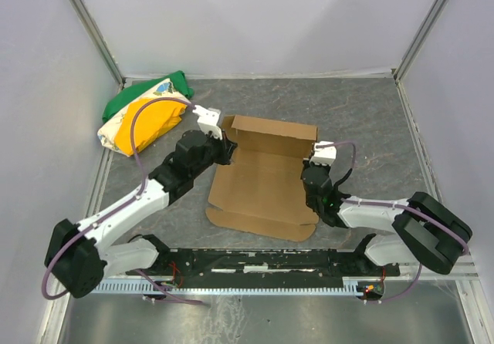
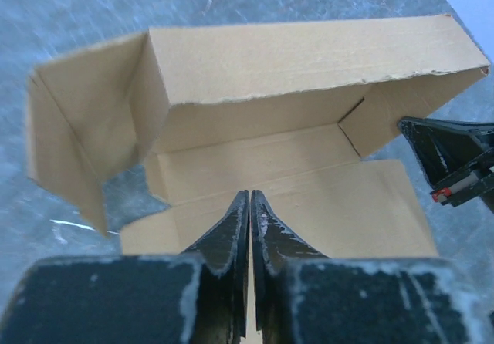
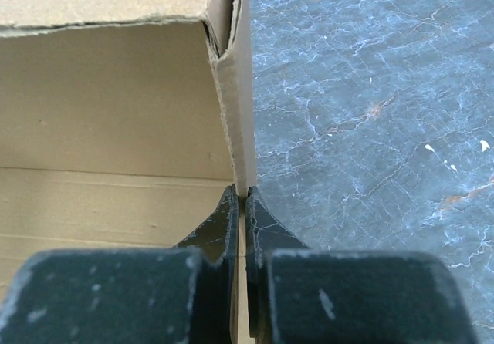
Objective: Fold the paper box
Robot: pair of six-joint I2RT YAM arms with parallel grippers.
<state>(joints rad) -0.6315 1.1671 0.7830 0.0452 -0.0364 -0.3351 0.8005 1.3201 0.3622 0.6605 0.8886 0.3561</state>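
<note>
— Left gripper (image 1: 226, 150) first, from above: I have it at the back-left corner of the box (image 1: 262, 186), and the right gripper (image 1: 314, 168) at the box's right edge. The box sits mid-table between my two arms. A cloth (image 1: 143, 120) lies well off to the back left.

— How far folded?

— Partly, by my reading. The back wall stands, and side pieces rise at both back corners. The floor and the front flap lie flat on the table (image 1: 370, 112).

— Left wrist view?

— Fingers (image 2: 231, 232) are pressed together with no real gap, high over the floor panel. I cannot tell whether they nip any cardboard. Ahead of them the back wall of the box (image 2: 293, 74) is upright and the left side piece stands bent inward. The right side piece meets the tip of the other gripper.

— Right wrist?

— Right gripper (image 3: 240, 199) is clamped. The edge of the box's (image 3: 108, 105) right wall runs straight down between the jaws, so I take it as pinched. That wall is upright and joins the back wall at the corner, with bare table just beside it.

— What's left?

— Most of it, I judge. The sides need settling, and the front flap has not yet been raised, closed or tucked.
</note>
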